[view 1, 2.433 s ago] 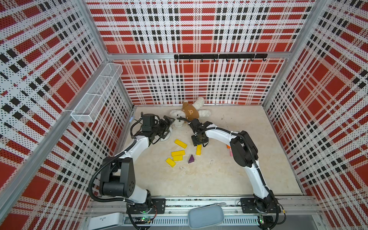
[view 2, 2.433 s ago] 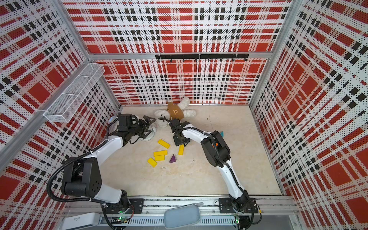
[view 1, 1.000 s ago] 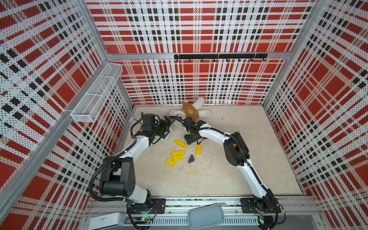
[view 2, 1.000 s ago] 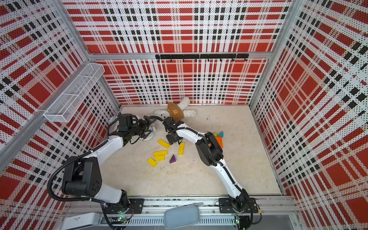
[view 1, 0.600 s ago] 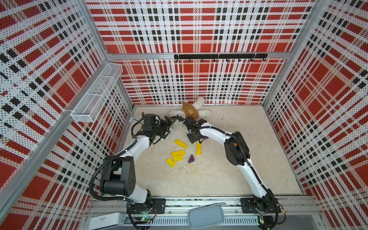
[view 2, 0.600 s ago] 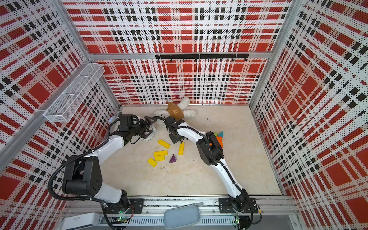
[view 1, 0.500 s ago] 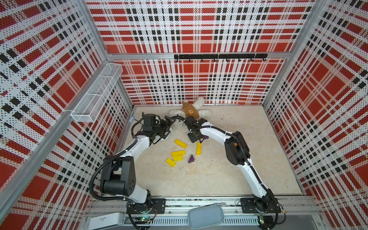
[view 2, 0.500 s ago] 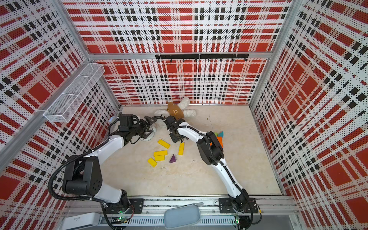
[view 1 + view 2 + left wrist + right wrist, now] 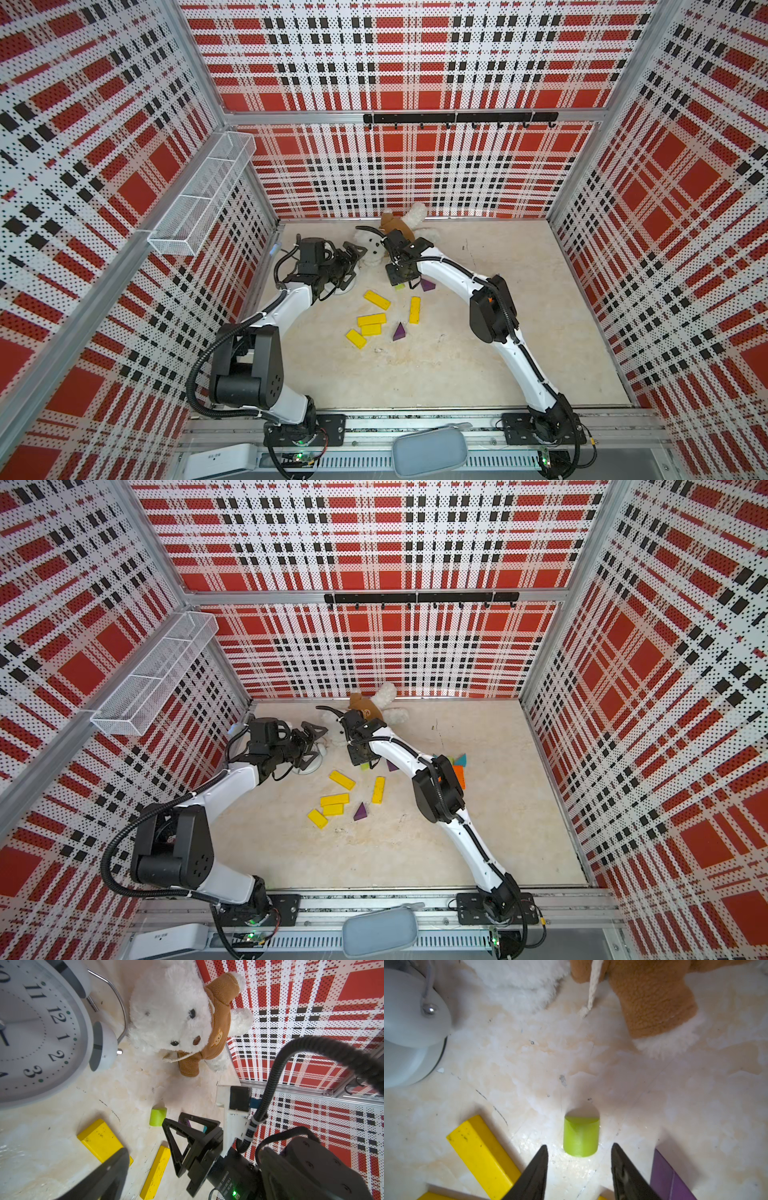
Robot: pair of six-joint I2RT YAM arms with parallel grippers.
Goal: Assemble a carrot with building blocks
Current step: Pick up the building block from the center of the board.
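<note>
Cylinder (image 9: 580, 1134): lying on worktop (image 9: 591, 1064), untouched.
Right claw (image 9: 578, 1145): hanging part-open just behind it, gripping nothing.
Left claw (image 9: 353, 266): hovering beside clock (image 9: 41, 1028); wide open.

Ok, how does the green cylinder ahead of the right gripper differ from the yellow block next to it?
The green cylinder is lime, short and round; the yellow block is a flat rectangle, clearly longer. The green cylinder sits just ahead of the right gripper, in line with the gap between its open fingertips; the yellow block lies off to one side, outside one finger and angled. Both rest on the table, and neither is held.
</note>
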